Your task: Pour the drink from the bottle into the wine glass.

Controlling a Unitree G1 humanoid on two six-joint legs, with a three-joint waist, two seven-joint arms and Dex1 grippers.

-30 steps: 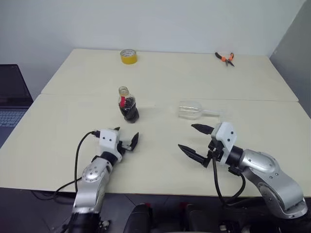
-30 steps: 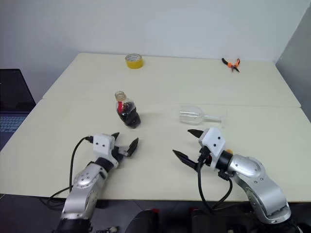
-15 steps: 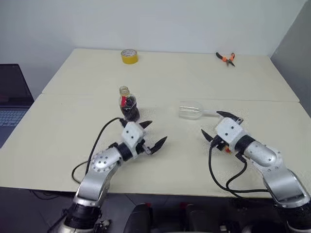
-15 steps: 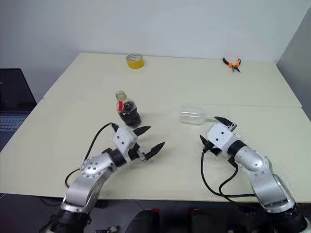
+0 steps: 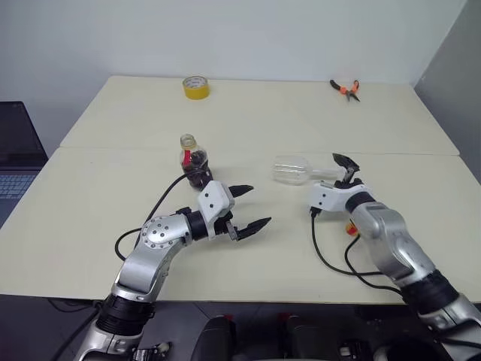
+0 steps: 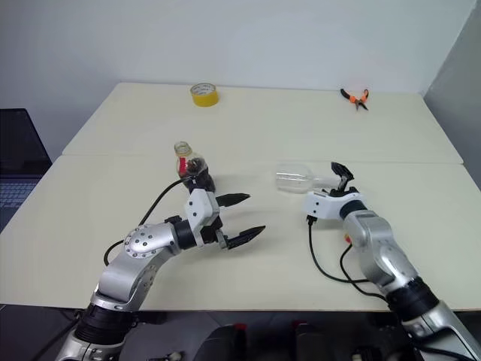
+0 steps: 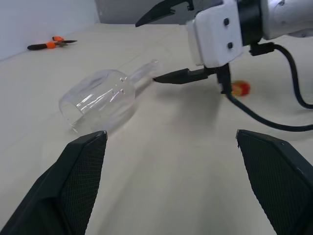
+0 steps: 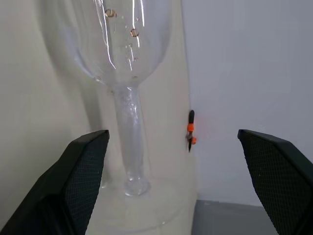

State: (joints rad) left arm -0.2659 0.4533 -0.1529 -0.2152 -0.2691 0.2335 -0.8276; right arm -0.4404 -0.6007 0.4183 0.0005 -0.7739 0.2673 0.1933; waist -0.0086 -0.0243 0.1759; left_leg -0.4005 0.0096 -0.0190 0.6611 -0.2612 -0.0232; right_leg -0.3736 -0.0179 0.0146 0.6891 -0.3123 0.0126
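Observation:
The bottle (image 5: 194,162) stands upright left of the table's middle, with the dark drink (image 5: 198,174) in its lower part. The wine glass (image 5: 294,169) lies on its side to the right, its stem (image 8: 129,132) pointing right. My right gripper (image 6: 333,177) is open at the stem, turned so that one finger is above the other, and the stem lies between them, untouched. My left gripper (image 5: 260,204) is open and holds nothing. It hangs in front and to the right of the bottle, pointing toward the glass.
A yellow tape roll (image 5: 195,86) and orange pliers (image 5: 346,88) lie at the table's far edge. A laptop (image 5: 11,162) sits off the left side. A seam (image 5: 421,155) crosses the tabletop behind the glass.
My left gripper swung right and up, from the front left to beside the bottle. My right gripper rolled over and moved forward to the glass's stem. Bottle and glass stayed put.

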